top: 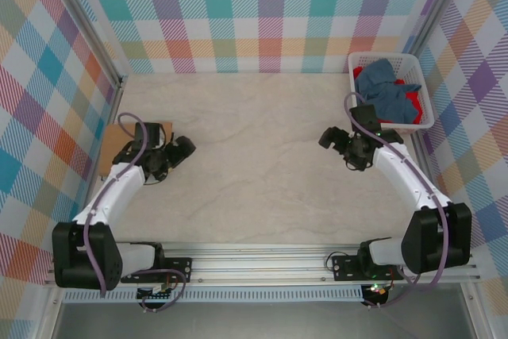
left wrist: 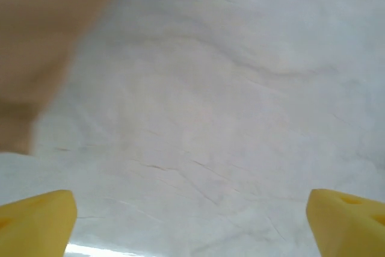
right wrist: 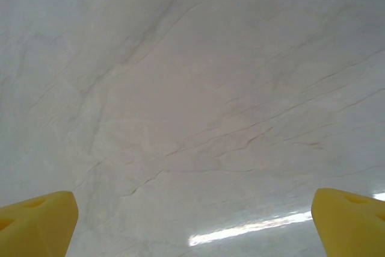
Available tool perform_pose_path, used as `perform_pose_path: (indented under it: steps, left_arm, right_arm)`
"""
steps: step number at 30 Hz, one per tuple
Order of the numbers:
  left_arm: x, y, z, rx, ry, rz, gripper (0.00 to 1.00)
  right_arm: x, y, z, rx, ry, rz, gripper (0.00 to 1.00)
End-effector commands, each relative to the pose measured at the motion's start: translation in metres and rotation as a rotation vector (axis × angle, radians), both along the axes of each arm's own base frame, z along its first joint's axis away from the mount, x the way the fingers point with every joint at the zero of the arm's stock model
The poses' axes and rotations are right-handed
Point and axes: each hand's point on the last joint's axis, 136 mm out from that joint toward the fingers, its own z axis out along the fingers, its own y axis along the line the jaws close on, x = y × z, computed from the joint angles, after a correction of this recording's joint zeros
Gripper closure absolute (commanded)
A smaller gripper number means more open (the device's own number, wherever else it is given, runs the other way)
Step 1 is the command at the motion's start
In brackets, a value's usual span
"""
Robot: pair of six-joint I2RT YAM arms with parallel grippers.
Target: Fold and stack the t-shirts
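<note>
1. On the overhead camera I see a pale, veined table [top: 262, 164] walled in by pastel plaid panels [top: 238, 13].
2. My left gripper [top: 182, 151] sits low over the left side of the table, pointing toward the middle. On its wrist camera the yellow fingertips [left wrist: 36, 221] sit at the two bottom corners, spread wide, with bare tabletop between them and nothing in their grasp.
3. A tan board or box lies flat at the table's left edge, partly under the left arm [top: 119, 188], just behind that gripper. A tan blur at the upper left of the left wrist camera is probably this object, though it is too soft to be sure.
4. My right gripper [top: 328, 138] sits on the right side, also pointing toward the middle, well apart from the left one. Its wrist camera shows its fingers spread just as wide over bare table, holding nothing.
5. A white lattice basket [top: 389, 57] stands in the far right corner, just beyond the right wrist. Inside it lies a crumpled blue t-shirt [top: 379, 89], with a red t-shirt [top: 409, 102] showing at its right side.
</note>
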Motion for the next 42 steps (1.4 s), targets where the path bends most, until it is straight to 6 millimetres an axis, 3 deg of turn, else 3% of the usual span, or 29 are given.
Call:
perform_pose_path:
  steps: [1, 5, 7, 9, 11, 16, 20, 23, 27, 30, 34, 37, 40, 42]
  left_arm:
    - [-0.006, -0.012, 0.039, 0.129, -0.159, -0.015, 0.00]
    - [-0.031, 0.042, 0.077, 0.554, -0.313, 0.223, 0.00]
    - [-0.031, 0.047, 0.077, 0.656, -0.390, 0.179, 0.00]
    - [-0.037, 0.057, 0.067, 0.782, -0.401, 0.123, 0.00]
    - [-0.046, 0.065, 0.049, 0.883, -0.393, 0.059, 0.00]
    - [-0.055, 0.070, 0.010, 0.785, -0.494, 0.058, 0.00]
    - [-0.040, 0.071, -0.002, 0.762, -0.530, 0.054, 0.00]
    - [-0.020, 0.066, -0.008, 0.720, -0.538, 0.022, 0.00]
    - [0.008, 0.074, -0.013, 0.697, -0.541, 0.059, 0.00]
    - [0.030, 0.081, -0.017, 0.659, -0.548, 0.108, 0.00]
    - [0.059, 0.081, -0.020, 0.667, -0.552, 0.052, 0.00]
    - [0.066, 0.089, -0.029, 0.633, -0.555, 0.073, 0.00]
    - [0.062, 0.085, -0.041, 0.652, -0.620, 0.071, 0.00]
    - [0.064, 0.085, -0.049, 0.651, -0.562, 0.056, 0.00]
  right_arm:
    - [-0.006, -0.047, 0.014, -0.220, -0.051, -0.101, 0.00]
    - [0.004, -0.072, 0.038, -0.355, -0.330, -0.127, 0.00]
    - [0.006, -0.080, 0.045, -0.386, -0.506, -0.166, 0.00]
    - [0.002, -0.087, 0.035, -0.451, -0.594, -0.164, 0.00]
    - [-0.004, -0.093, 0.017, -0.549, -0.542, -0.102, 0.00]
    - [-0.002, -0.079, -0.020, -0.602, -0.490, 0.103, 0.00]
    - [0.004, -0.072, -0.037, -0.557, -0.508, 0.141, 0.00]
    - [0.019, -0.070, -0.032, -0.551, -0.569, 0.150, 0.00]
    - [0.039, -0.078, -0.027, -0.488, -0.639, 0.089, 0.00]
    - [0.058, -0.072, -0.022, -0.444, -0.698, 0.100, 0.00]
    - [0.071, -0.071, -0.027, -0.455, -0.709, 0.134, 0.00]
    - [0.073, -0.066, -0.035, -0.424, -0.723, 0.176, 0.00]
    - [0.069, -0.067, -0.041, -0.429, -0.768, 0.160, 0.00]
    - [0.068, -0.065, -0.044, -0.429, -0.773, 0.173, 0.00]
